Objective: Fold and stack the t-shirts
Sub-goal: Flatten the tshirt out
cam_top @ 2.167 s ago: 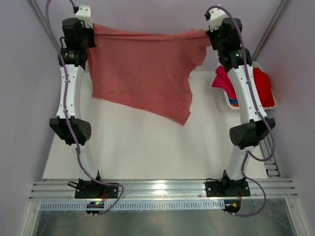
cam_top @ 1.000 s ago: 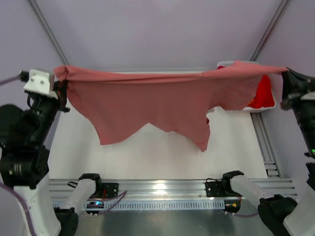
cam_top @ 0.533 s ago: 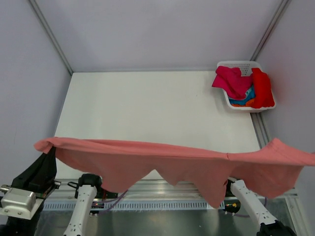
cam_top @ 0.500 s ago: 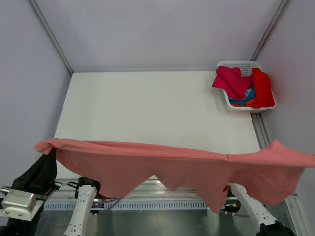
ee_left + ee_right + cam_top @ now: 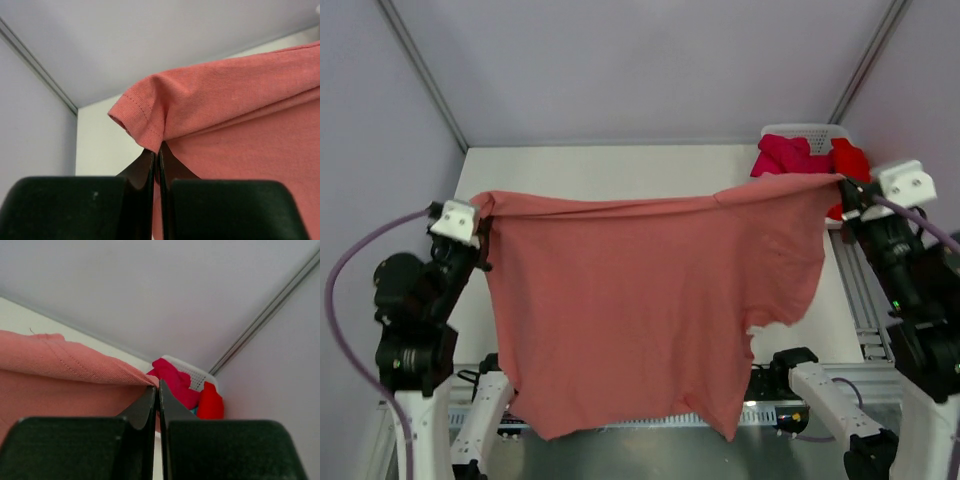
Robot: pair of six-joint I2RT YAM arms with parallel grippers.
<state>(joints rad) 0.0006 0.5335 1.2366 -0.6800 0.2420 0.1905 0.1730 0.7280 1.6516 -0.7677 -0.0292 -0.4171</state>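
The pink t-shirt hangs down wide between the two claws, above the surface. The left claw pinches one top corner. The right claw pinches the other. Just behind the right claw, other t-shirts lie in a white basket.

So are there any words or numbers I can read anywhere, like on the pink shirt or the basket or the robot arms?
None can be read.
The salmon t-shirt is plain: no print, just a small white tag showing.
The white basket and the magenta and red shirts in it show no label.
The left arm and right arm show no writing that can be made out.
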